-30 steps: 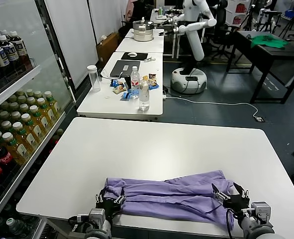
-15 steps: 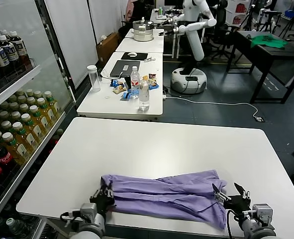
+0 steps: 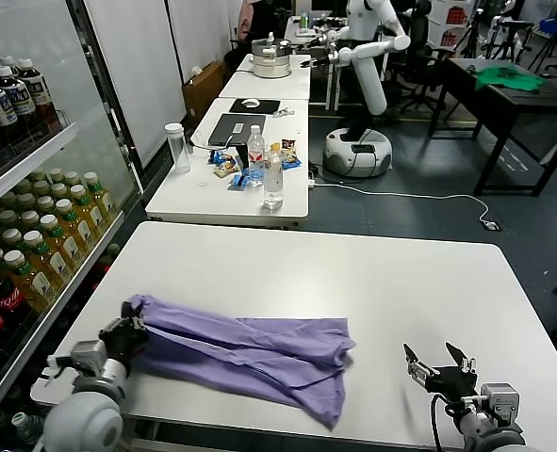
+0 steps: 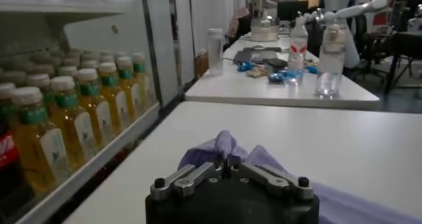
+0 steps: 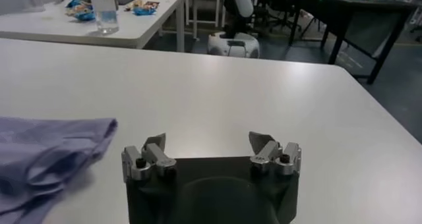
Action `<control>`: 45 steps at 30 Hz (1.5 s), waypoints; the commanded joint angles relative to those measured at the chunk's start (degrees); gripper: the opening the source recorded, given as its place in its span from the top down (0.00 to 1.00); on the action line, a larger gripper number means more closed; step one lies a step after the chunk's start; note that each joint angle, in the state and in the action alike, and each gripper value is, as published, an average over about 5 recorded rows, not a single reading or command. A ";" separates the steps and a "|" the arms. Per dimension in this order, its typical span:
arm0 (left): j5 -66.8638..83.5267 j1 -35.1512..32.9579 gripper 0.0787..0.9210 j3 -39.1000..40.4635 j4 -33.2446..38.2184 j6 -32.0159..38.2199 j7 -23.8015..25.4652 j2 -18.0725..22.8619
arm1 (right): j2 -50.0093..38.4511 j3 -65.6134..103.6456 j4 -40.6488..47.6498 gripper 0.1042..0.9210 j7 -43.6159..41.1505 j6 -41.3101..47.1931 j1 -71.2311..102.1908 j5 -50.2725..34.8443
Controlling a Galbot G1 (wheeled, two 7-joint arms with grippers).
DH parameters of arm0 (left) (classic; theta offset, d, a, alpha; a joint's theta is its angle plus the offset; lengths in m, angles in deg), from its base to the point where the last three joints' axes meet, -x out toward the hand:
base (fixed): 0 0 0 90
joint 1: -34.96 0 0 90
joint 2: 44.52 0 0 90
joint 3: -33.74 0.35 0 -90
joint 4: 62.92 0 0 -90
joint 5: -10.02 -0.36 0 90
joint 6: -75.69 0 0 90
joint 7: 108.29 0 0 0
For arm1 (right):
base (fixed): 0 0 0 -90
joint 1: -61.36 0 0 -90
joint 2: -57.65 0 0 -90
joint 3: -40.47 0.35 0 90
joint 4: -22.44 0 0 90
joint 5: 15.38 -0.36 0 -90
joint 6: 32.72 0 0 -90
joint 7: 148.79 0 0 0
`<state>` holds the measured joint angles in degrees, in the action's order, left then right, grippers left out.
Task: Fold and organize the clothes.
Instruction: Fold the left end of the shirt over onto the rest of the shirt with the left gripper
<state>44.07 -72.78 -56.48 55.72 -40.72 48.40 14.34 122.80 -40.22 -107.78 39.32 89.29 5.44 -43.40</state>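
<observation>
- Head view: the purple shirt (image 3: 245,353) lies bunched on the near left part of the white bench (image 3: 372,282). The left pincer (image 3: 127,332) is clamped on the shirt's left end by the bench's left edge. The right pincer (image 3: 440,363) hangs spread and empty near the front right, well apart from the shirt.
- Left wrist view: the fingers meet on a fold of shirt (image 4: 224,147).
- Right wrist view: the fingers (image 5: 153,154) are spread above bare bench, with the shirt (image 5: 46,149) off to one side.

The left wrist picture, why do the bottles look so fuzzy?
In the left wrist view the yellow drink bottles are blurred by the left arm's motion; the left pincer pinching the lavender T-shirt looks sharper. In the head view the bottles look clear.
</observation>
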 commanded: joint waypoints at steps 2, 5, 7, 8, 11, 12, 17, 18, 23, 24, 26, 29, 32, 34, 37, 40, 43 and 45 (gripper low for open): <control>-3.41 2.33 0.97 -1.05 -5.32 -1.90 2.50 -2.03 | -0.12 0.07 0.18 0.12 0.03 -0.01 0.03 0.09; -7.19 4.16 0.93 1.24 -8.13 -1.01 2.47 -0.48 | -0.05 0.12 0.34 0.12 -0.02 -0.10 0.22 0.20; -8.73 5.57 0.87 2.55 -9.58 -0.41 2.51 0.06 | 0.03 0.13 0.52 0.12 -0.04 -0.18 0.28 0.29; -9.44 6.36 0.84 3.10 -10.19 -0.12 2.52 0.20 | 0.09 0.12 0.60 0.12 -0.05 -0.21 0.27 0.33; -11.29 8.24 0.74 4.17 -11.91 0.55 2.42 0.49 | 0.26 0.07 0.76 0.12 -0.08 -0.26 0.22 0.46; -11.92 8.62 0.71 4.31 -12.39 0.64 2.34 0.55 | 0.31 0.06 0.80 0.12 -0.09 -0.27 0.21 0.50; -13.69 7.99 0.53 4.06 -13.73 0.29 1.69 0.61 | 0.45 0.05 1.12 0.12 -0.16 -0.33 0.11 0.61; -13.69 7.50 0.50 3.89 -13.80 0.10 1.59 0.66 | 0.49 0.04 1.18 0.12 -0.17 -0.34 0.08 0.61; -10.01 5.04 0.33 3.31 -13.91 -1.19 1.68 1.19 | 0.97 -0.16 1.45 0.12 -0.24 -0.43 -0.07 0.85; -8.75 4.79 0.30 3.25 -13.91 -1.54 1.76 1.35 | 1.08 -0.22 1.49 0.12 -0.26 -0.45 -0.08 0.92; -6.80 4.56 0.23 3.22 -14.32 -2.07 1.92 1.74 | 1.22 -0.33 1.52 0.12 -0.28 -0.48 -0.10 1.05; -6.26 4.90 0.15 3.34 -15.54 -2.10 1.84 2.24 | 1.31 -0.35 1.44 0.12 -0.28 -0.48 -0.07 1.13; -6.17 5.46 0.12 3.33 -16.65 -2.07 1.33 2.51 | 1.27 -0.18 1.20 0.12 -0.31 -0.48 0.14 1.12; -6.16 5.56 0.12 3.35 -16.98 -2.00 1.14 2.49 | 1.22 0.03 1.04 0.12 -0.34 -0.49 0.34 1.09; -5.59 5.28 0.12 3.36 -16.72 -1.91 1.17 2.38 | 1.19 0.35 0.80 0.12 -0.37 -0.51 0.64 1.05; -4.15 5.00 0.14 3.17 -16.38 -2.09 1.27 2.38 | 1.25 0.52 0.51 0.12 -0.38 -0.51 0.88 1.03; -1.83 4.88 0.21 2.75 -16.16 -2.78 1.35 2.41 | 1.29 0.63 0.24 0.12 -0.39 -0.51 1.05 1.03; -0.35 4.84 0.27 2.45 -16.15 -3.36 1.41 2.43 | 1.30 0.73 0.12 0.12 -0.39 -0.50 1.12 1.01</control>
<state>38.67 -67.56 -53.73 40.58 -42.35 49.91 16.47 124.05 -39.63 -107.44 38.94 88.79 6.43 -42.35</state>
